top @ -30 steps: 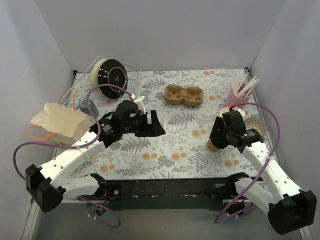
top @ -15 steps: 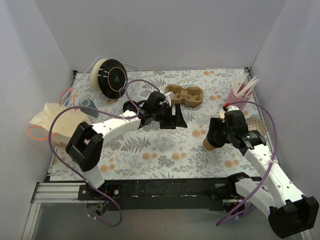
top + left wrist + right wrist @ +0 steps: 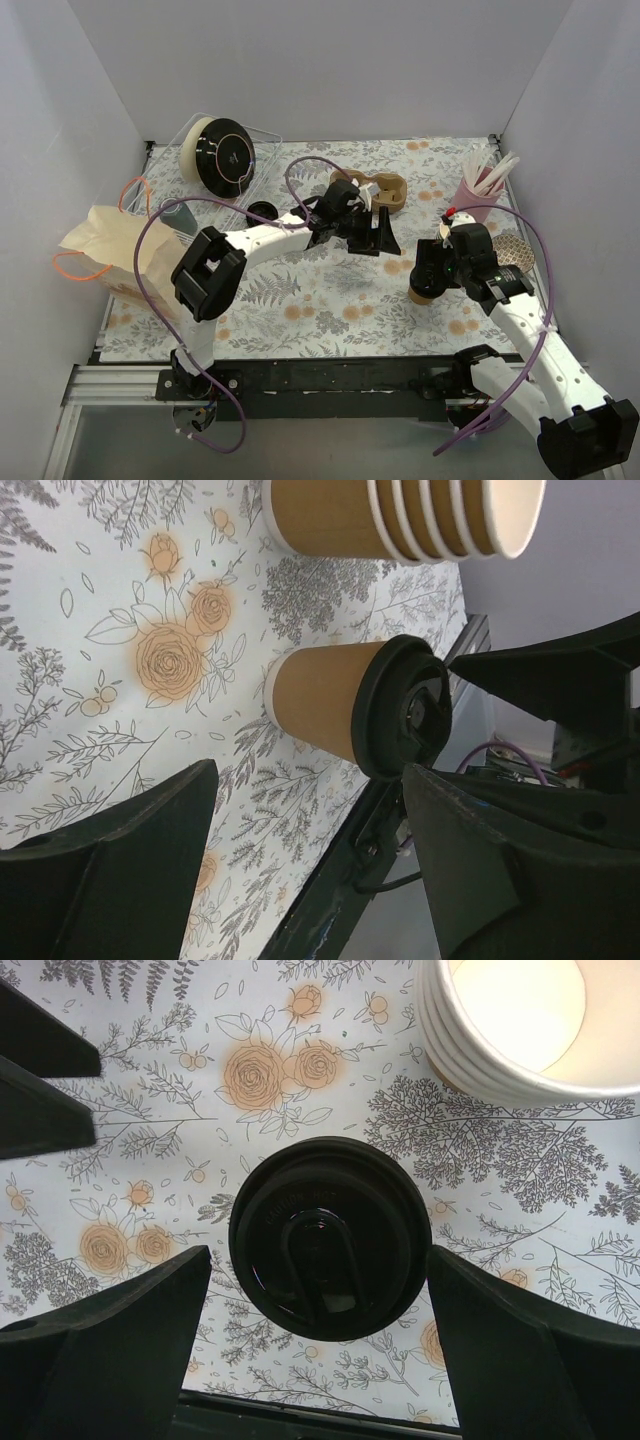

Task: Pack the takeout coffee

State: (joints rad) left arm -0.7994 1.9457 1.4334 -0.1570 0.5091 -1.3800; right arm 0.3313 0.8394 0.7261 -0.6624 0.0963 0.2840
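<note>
The takeout coffee (image 3: 419, 291) is a kraft-brown cup with a black lid, standing upright on the floral mat at the right. My right gripper (image 3: 428, 278) hangs over it, open. In the right wrist view the lid (image 3: 330, 1237) sits between the two fingers (image 3: 110, 1350) with a gap on each side. My left gripper (image 3: 387, 242) is open and empty, just left of the cup and in front of the kraft cup carrier (image 3: 372, 186). The left wrist view shows the cup (image 3: 325, 708) just beyond my open left gripper (image 3: 310, 780).
A stack of empty paper cups (image 3: 515, 1020) stands right beside the coffee and also shows in the left wrist view (image 3: 400, 515). A pink cup of straws (image 3: 480, 186) stands at the back right. A paper bag (image 3: 115, 245), a grey-green mug (image 3: 180, 211) and a clear tray with a round dish (image 3: 222, 150) are at the left.
My left arm has swung right across the mat, from the middle left to beside the carrier and the cup. My right gripper has stayed over the coffee with a small shift.
</note>
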